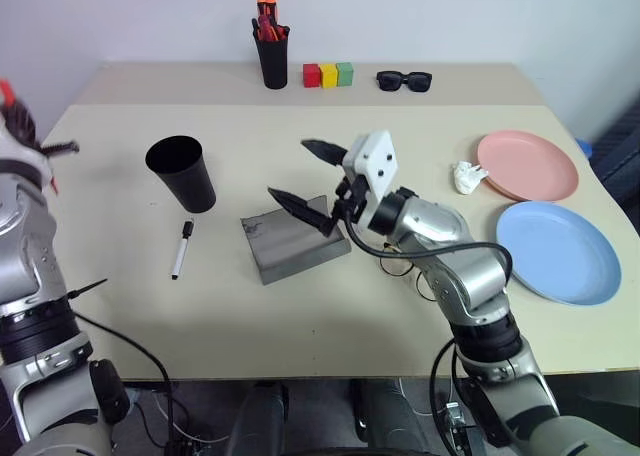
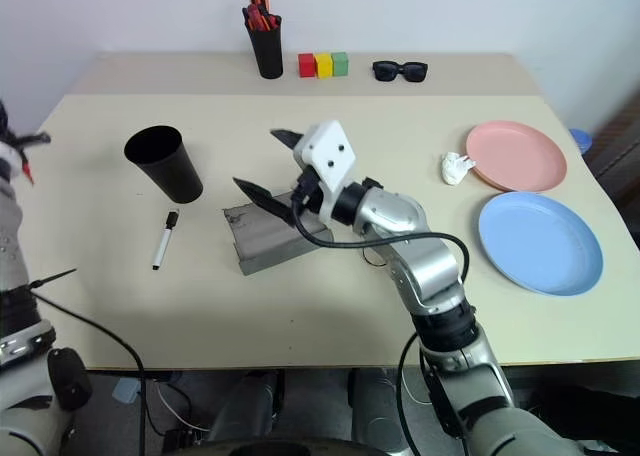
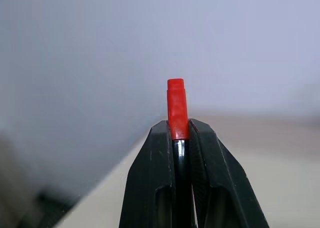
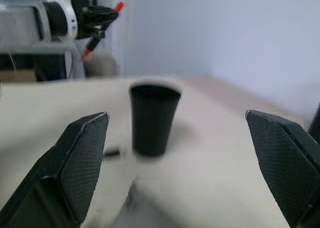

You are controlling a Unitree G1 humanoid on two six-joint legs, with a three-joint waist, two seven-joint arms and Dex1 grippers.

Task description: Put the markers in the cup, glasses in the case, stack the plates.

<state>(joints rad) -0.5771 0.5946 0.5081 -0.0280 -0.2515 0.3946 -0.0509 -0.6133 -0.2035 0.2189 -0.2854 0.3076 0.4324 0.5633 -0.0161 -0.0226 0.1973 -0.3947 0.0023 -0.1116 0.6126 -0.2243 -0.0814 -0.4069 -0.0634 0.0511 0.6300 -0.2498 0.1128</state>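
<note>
The left gripper [image 3: 179,138] is clamped tight on the red-capped marker [image 3: 175,108]: a slim black body with a bright red cap that sticks out past the fingertips. In the right wrist view this marker [image 4: 102,25] is held raised off the table, tilted.

The right gripper [image 1: 310,184] hangs with its fingers spread wide and nothing between them, high above the grey case [image 1: 290,241], which lies on the table with a matte, fabric-like shell.

The cup [image 1: 182,173], wide, tapered and matte black, stands upright to the left of the right gripper, well apart from it. The second marker [image 1: 181,249], white with a black cap, lies flat just beside the cup's base.

The glasses [image 1: 400,268], thin dark wire, lie partly hidden under the right forearm. The pink plate [image 1: 528,166] and blue plate [image 1: 558,252] lie side by side, unstacked, far to the right.
</note>
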